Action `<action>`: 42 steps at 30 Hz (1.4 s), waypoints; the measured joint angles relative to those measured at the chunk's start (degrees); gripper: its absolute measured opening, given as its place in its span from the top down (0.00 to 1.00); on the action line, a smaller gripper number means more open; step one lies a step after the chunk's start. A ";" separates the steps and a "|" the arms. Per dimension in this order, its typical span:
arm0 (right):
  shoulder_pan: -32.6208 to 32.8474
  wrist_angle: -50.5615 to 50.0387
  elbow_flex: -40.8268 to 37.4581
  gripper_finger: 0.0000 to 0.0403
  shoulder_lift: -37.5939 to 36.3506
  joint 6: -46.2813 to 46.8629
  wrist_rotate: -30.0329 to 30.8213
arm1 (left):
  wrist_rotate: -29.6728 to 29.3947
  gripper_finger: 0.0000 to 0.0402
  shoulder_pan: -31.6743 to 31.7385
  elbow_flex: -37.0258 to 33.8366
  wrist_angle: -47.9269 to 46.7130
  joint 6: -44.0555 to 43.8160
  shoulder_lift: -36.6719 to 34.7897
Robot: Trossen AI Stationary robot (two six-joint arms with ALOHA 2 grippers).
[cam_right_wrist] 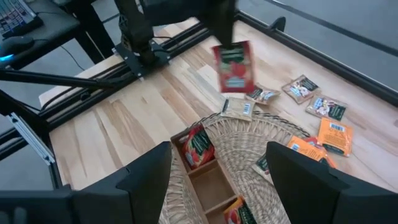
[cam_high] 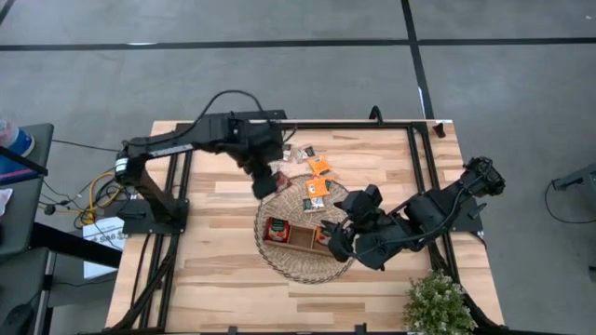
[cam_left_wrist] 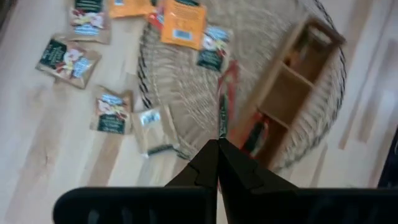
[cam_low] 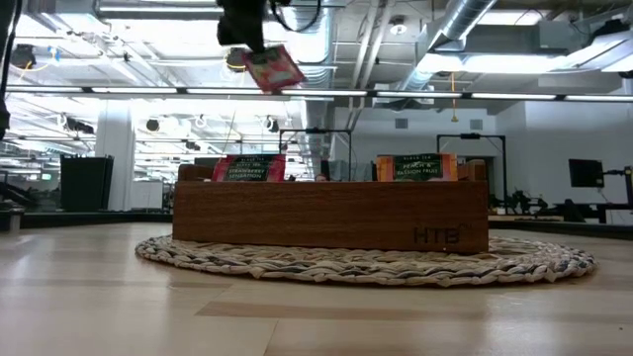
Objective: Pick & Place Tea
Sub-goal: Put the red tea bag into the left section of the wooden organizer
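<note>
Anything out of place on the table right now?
Nothing damaged. Several tea sachets lie scattered on the table beside the wicker mat, outside the wooden tray. The left gripper holds a red sachet aloft, hanging slightly tilted.

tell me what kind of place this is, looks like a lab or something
Probably a robotics lab or workshop in an open industrial-style hall: exposed ducts and pipes run under the ceiling, the floor is bare grey concrete, and the wooden table sits in a black metal frame carrying two robot arms.
</note>
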 joint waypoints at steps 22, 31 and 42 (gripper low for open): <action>2.23 0.32 0.00 0.37 0.00 1.51 -0.15 | -8.59 1.00 -20.85 0.02 -0.99 6.51 11.11; 3.68 0.67 0.00 0.37 0.00 3.18 -0.17 | -9.70 1.00 -22.24 0.02 -2.32 10.03 16.40; 4.50 0.70 0.00 0.37 0.00 4.11 1.34 | -9.57 1.00 -22.22 0.02 -1.39 11.42 17.36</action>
